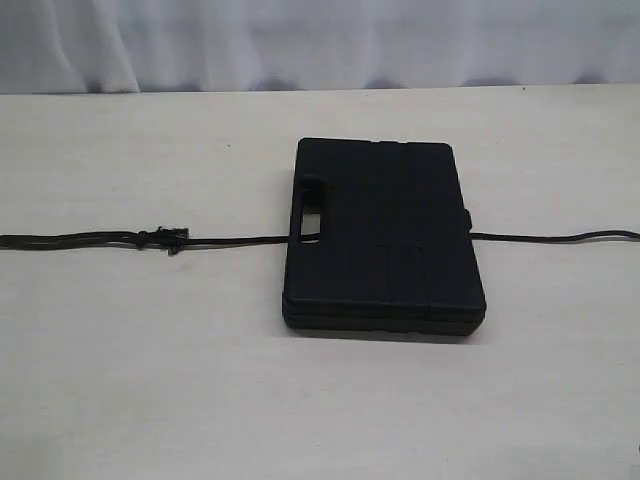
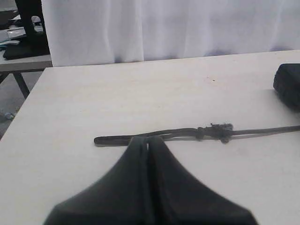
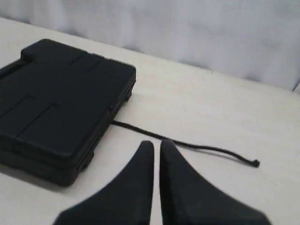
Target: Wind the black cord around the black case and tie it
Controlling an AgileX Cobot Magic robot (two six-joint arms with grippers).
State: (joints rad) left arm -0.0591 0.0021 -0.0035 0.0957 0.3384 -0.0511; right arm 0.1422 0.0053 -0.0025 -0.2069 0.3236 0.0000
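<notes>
Pale table (image 1: pixel 120 400); black case (image 1: pixel 385 240) atop black cord (image 1: pixel 80 239); curtain (image 1: pixel 300 40) behind.

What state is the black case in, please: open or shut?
Shut: the black case lies flat with its lid down, only a thin seam showing along its front edge.

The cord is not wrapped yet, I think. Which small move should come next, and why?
Probably open the left gripper and lower it onto the black cord just beyond its tips. The cord lies straight, passing beneath the black case with both ends free, and the right gripper is also shut and empty, so an end must be grasped first.
</notes>
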